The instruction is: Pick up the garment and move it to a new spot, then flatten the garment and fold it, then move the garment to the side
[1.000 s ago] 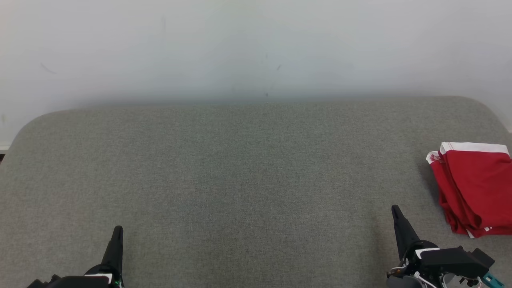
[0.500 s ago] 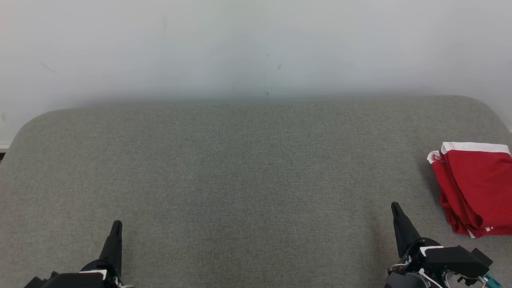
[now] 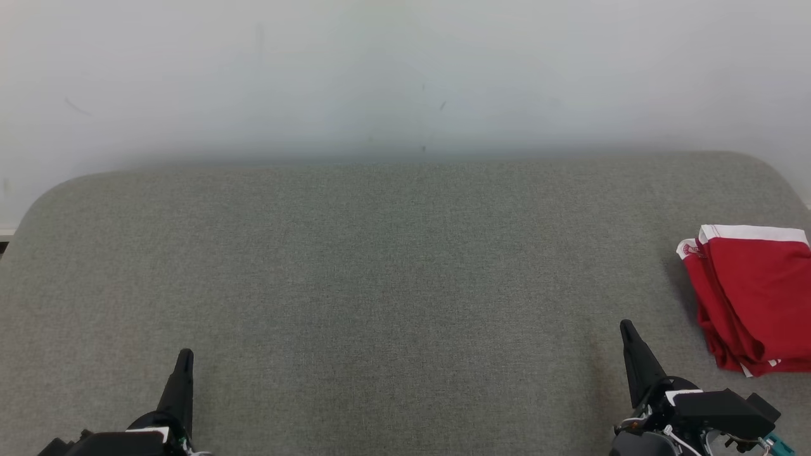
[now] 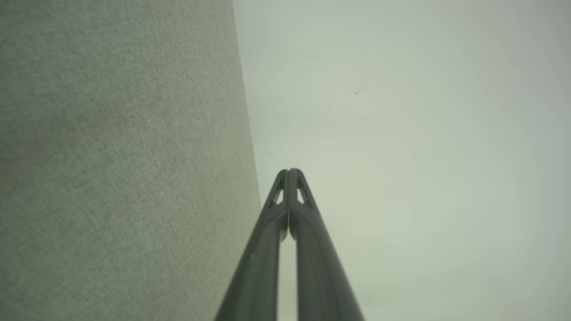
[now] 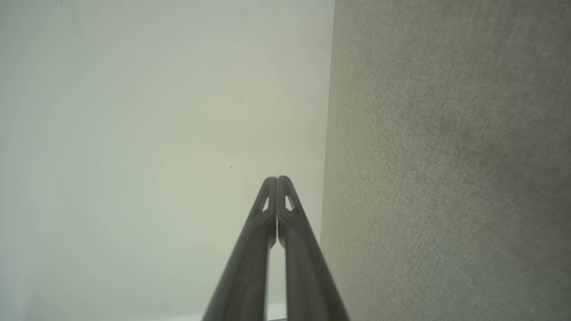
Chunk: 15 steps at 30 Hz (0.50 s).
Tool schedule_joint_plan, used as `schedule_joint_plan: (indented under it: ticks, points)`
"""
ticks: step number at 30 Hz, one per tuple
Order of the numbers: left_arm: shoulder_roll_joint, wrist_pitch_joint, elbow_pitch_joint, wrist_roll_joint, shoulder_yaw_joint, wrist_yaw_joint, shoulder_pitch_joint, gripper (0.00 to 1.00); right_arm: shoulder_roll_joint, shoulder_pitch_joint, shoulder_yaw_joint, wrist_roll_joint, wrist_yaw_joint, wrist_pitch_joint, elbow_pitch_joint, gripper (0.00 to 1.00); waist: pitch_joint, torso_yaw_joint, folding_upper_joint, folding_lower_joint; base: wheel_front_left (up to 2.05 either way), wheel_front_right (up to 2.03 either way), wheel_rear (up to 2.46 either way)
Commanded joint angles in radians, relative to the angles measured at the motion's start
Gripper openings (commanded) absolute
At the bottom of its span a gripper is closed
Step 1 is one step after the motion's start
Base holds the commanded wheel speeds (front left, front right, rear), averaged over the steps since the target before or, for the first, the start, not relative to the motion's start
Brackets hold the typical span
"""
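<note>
Down at the lower left, the left fingers are pressed together, holding nothing. Across the grey padded surface, the right fingers are likewise pressed together and empty. At the far right lies the folded red garment, near that arm. I reckon a careless sweep could undo the fold or shove it off.

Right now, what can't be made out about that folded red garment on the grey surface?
Red garment: the head view's right edge cuts it off, so its kind and full extent stay unknown.
Emblem on its white trim: too small to read.
Lower layers: mostly hidden by the top fold.
</note>
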Motion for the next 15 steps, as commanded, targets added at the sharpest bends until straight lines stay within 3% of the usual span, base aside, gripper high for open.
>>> schedule_joint_plan:
  ticks: [1, 15]
  points:
    - [0.001, 0.000, -0.004, -0.004, 0.003, -0.001, -0.010, 0.00, 0.001, -0.005, -0.001, 0.002, -0.002, 0.003, -0.002, 0.00, 0.000, 0.000, 0.0000, 0.0000, 0.00, 0.00, 0.00]
    - [0.001, 0.000, -0.004, -0.005, 0.003, -0.001, -0.010, 0.00, 0.001, -0.005, -0.001, 0.002, -0.002, 0.003, -0.002, 0.00, 0.000, 0.000, 0.0000, 0.0000, 0.00, 0.00, 0.00]
